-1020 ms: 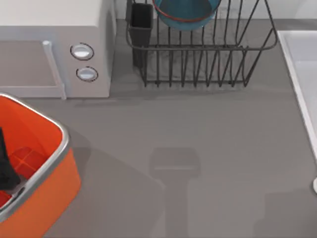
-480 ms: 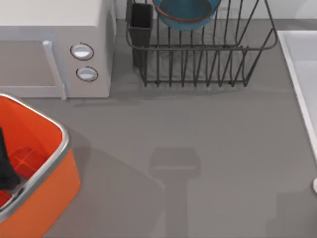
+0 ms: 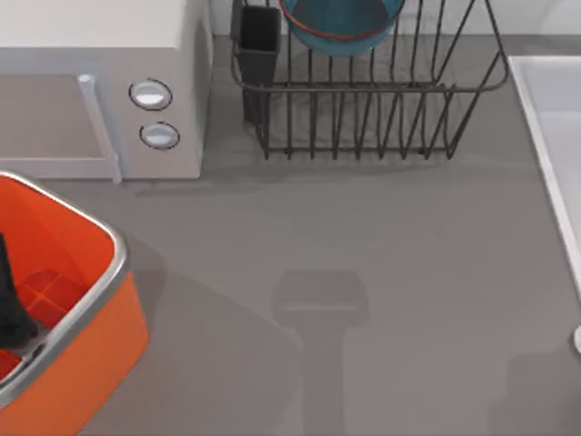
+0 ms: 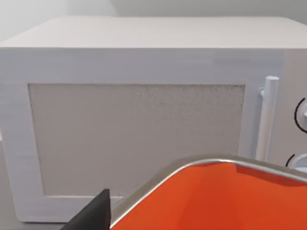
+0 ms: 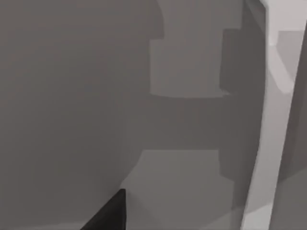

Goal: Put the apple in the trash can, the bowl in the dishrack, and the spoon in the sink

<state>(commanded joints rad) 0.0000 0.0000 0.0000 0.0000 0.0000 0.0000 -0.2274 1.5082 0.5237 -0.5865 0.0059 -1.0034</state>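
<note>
The blue bowl (image 3: pixel 340 23) rests inside the dark wire dishrack (image 3: pixel 363 118) at the back of the table. At the front left stands the orange trash can (image 3: pixel 100 354), and a dark part of my left gripper (image 3: pixel 11 300) hangs over its inside at the picture's left edge. In the left wrist view the trash can's silver rim (image 4: pixel 211 163) lies just below that gripper (image 4: pixel 91 215). The white sink (image 3: pixel 556 91) runs along the right side. My right gripper (image 5: pixel 108 215) hovers over bare table beside the sink's rim (image 5: pixel 261 143). The apple and the spoon are out of view.
A white microwave (image 3: pixel 100 82) with two round knobs stands at the back left, right behind the trash can (image 4: pixel 139 124). A black utensil cup (image 3: pixel 259 41) sits at the rack's left corner. A small pale rounded shape (image 3: pixel 577 341) shows at the right edge; I cannot tell what it is.
</note>
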